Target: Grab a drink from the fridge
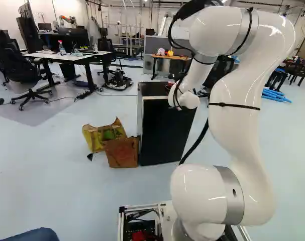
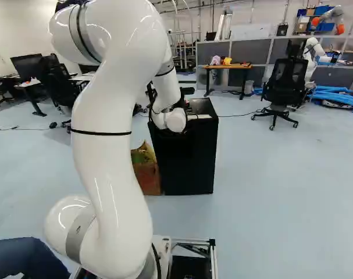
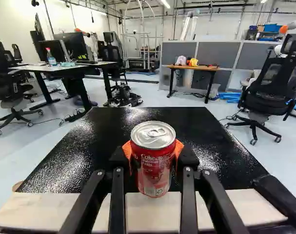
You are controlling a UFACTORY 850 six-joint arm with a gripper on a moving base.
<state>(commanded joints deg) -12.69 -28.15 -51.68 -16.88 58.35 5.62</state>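
Observation:
My black gripper [image 2: 184,103] shows partly past the white wrist in the right base view, over the fridge top; its fingertips are hidden there. In the wrist view the gripper [image 3: 153,157] is shut on a red drink can [image 3: 152,168], with an orange pad against either side. The can is upright, its silver lid facing up. Behind and below it spreads the black fridge top [image 3: 104,131], with a pale strip along the near edge. Whether the can's base touches that top, I cannot tell. The black fridge [image 1: 165,133] stands upright on the floor.
Two worn boxes, one yellow [image 1: 94,136] and one brown [image 1: 122,152], sit against the fridge's side. Beyond are desks [image 1: 84,57], a small wooden table [image 2: 227,67], an office chair [image 2: 282,90] and blue tubing [image 2: 339,96]. Another robot [image 2: 313,53] stands at the back.

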